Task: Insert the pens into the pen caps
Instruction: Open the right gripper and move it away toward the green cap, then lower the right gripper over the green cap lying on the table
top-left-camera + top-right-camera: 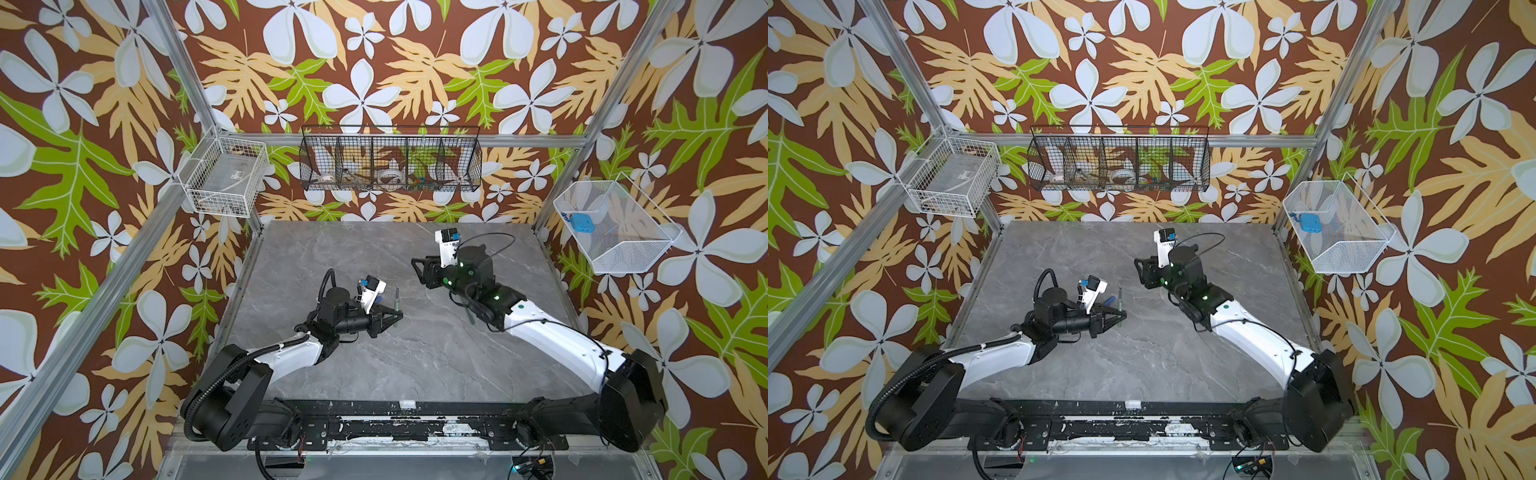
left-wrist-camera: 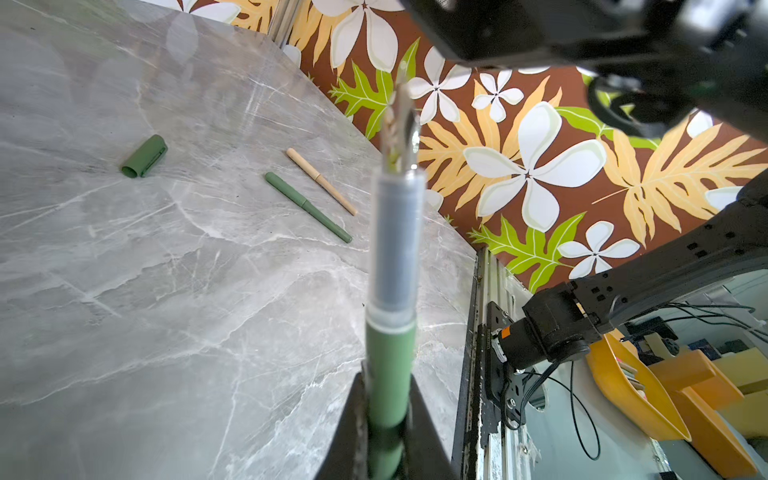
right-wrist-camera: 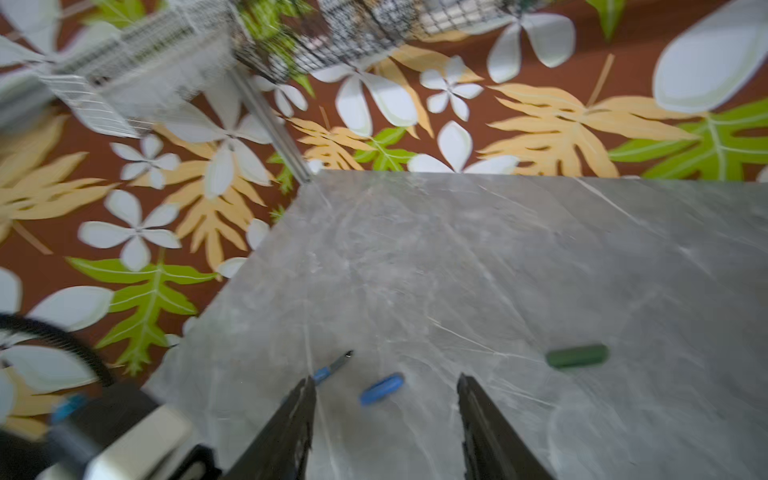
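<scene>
Right wrist view is blurry, so everything in it looks soft; the right gripper [image 3: 385, 379] holds its two black fingers [image 3: 291, 424] wide apart with nothing gripped between them. Past them, on the grey marble-look table [image 3: 540, 257], lies a short stubby blue pen cap [image 3: 381, 388]. Just beside it lies a thin blue stick pen [image 3: 332, 368] with a dark tip; one finger covers its back end.

Left wrist view shows the left gripper [image 2: 388, 399] squeezed tight on a dark green stick pen [image 2: 390, 357]. The pen's bottom end is hidden inside the jaws; its bare tip is up close and fuzzy. Far behind it, toward one edge of the table, a second green stick pen [image 2: 307, 206] and a tan stick pen [image 2: 321, 180] lie side by side without touching; I cannot tell if they wear caps. A short dark green pen cap [image 2: 144, 156] lies alone, well apart from them.

In both top views the left arm [image 1: 291, 353] stretches low from the near left corner toward the table's middle; its gripper lies level and the held pen stands up. The right arm [image 1: 552, 336] reaches from the near right corner toward the far edge; its gripper hangs above the table, and the arm hides the table under it.
</scene>
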{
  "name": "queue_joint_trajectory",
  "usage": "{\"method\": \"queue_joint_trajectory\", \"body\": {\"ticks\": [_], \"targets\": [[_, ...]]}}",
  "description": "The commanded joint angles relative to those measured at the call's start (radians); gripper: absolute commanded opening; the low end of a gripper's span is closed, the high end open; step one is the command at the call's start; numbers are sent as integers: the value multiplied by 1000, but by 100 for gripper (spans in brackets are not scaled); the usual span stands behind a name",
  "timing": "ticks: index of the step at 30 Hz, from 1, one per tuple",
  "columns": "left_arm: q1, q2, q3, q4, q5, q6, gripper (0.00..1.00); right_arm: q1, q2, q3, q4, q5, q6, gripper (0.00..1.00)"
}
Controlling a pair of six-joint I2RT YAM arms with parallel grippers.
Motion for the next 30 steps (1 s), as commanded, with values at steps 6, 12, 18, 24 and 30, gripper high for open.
{"method": "queue_joint_trajectory", "body": {"ticks": [6,12,18,24,30], "targets": [[-1,-51,-6,-38,-51,56,0,-82,395,379,-438,69,-233,59],[-1,-107,-29,-32,-82,65,0,-121,612,575,-498,78,-297,59],[-1,-157,-60,-20,-141,77,0,-143,740,688,-512,45,-313,59],[-1,-168,-76,-16,-182,91,0,-154,826,765,-520,22,-341,59],[-1,-170,-79,-16,-189,93,0,-190,892,795,-518,-47,-341,59]]}}
